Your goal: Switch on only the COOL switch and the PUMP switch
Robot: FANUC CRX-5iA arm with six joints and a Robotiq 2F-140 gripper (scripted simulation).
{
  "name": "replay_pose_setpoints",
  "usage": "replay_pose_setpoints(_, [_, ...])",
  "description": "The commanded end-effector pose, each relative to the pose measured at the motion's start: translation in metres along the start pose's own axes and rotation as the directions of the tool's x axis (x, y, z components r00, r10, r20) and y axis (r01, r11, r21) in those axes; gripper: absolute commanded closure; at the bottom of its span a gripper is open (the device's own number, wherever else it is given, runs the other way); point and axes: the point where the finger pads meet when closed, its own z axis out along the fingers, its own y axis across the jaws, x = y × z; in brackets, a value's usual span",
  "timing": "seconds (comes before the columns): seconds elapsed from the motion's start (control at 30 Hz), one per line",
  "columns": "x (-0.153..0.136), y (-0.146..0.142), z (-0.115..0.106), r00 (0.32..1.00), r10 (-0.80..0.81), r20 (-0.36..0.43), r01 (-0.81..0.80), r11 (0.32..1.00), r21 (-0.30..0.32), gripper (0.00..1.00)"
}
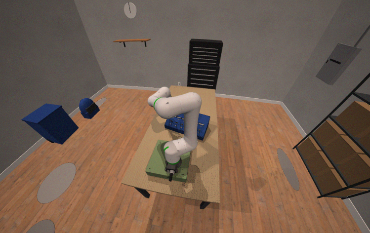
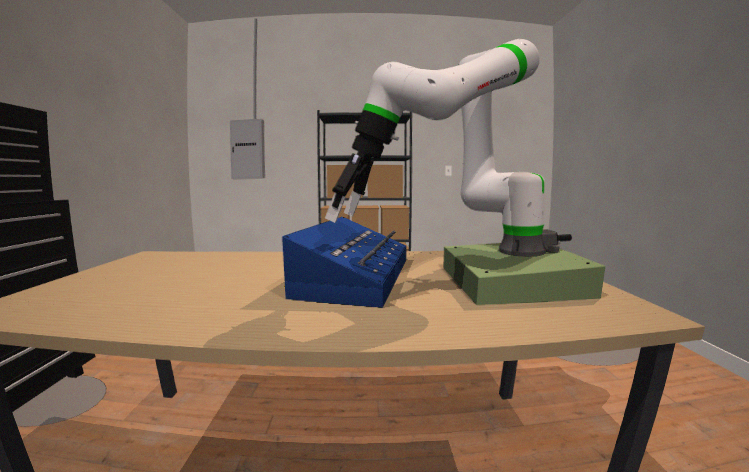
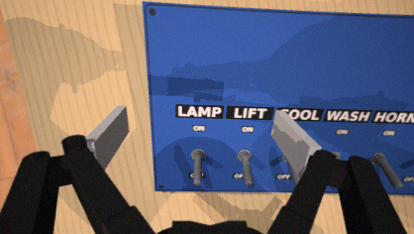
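Note:
The blue console (image 2: 342, 269) stands on the table, also seen behind the arm in the top view (image 1: 187, 124). In the wrist view its panel (image 3: 282, 94) shows labels LAMP, LIFT, COOL, WASH, HORN. The LAMP lever (image 3: 197, 165) and LIFT lever (image 3: 245, 166) point toward OFF, and so does the HORN lever (image 3: 386, 169). My gripper (image 3: 202, 121) (image 2: 343, 208) is open and empty, a little above the console's left end. Its left finger (image 3: 108, 134) hangs over the table beside the console. Its right finger (image 3: 296, 141) covers the COOL lever. PUMP is out of the wrist view.
The arm's green base block (image 2: 522, 272) stands on the table right of the console. A black tool cabinet (image 2: 1, 234) stands beyond the table's left end. A shelf rack with boxes (image 2: 365, 175) stands by the far wall.

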Motion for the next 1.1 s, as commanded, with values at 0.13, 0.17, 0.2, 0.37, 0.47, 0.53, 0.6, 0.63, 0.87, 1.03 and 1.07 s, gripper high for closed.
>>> replay_pose_setpoints(0.13, [0.000,0.000,0.000,1.000,0.000,0.000,0.000,1.000,0.000,0.00])
replay_pose_setpoints(0.17, [0.000,0.000,0.000,1.000,0.000,0.000,0.000,1.000,0.000,0.00])
replay_pose_setpoints(0.2, [0.000,0.000,0.000,1.000,0.000,0.000,0.000,1.000,0.000,0.00])
replay_pose_setpoints(0.37, [0.000,0.000,0.000,1.000,0.000,0.000,0.000,1.000,0.000,0.00])
replay_pose_setpoints(0.47, [0.000,0.002,0.000,1.000,0.000,0.000,0.000,1.000,0.000,0.00])
replay_pose_setpoints(0.53, [0.000,0.004,0.000,1.000,0.000,0.000,0.000,1.000,0.000,0.00])
replay_pose_setpoints(0.6, [0.000,0.006,0.000,1.000,0.000,0.000,0.000,1.000,0.000,0.00])
replay_pose_setpoints(0.63, [0.000,0.006,0.000,1.000,0.000,0.000,0.000,1.000,0.000,0.00])
replay_pose_setpoints(0.87, [0.000,0.027,0.000,1.000,0.000,0.000,0.000,1.000,0.000,0.00])
replay_pose_setpoints(1.03, [0.000,0.045,0.000,1.000,0.000,0.000,0.000,1.000,0.000,0.00])
replay_pose_setpoints(1.07, [0.000,0.049,0.000,1.000,0.000,0.000,0.000,1.000,0.000,0.00])
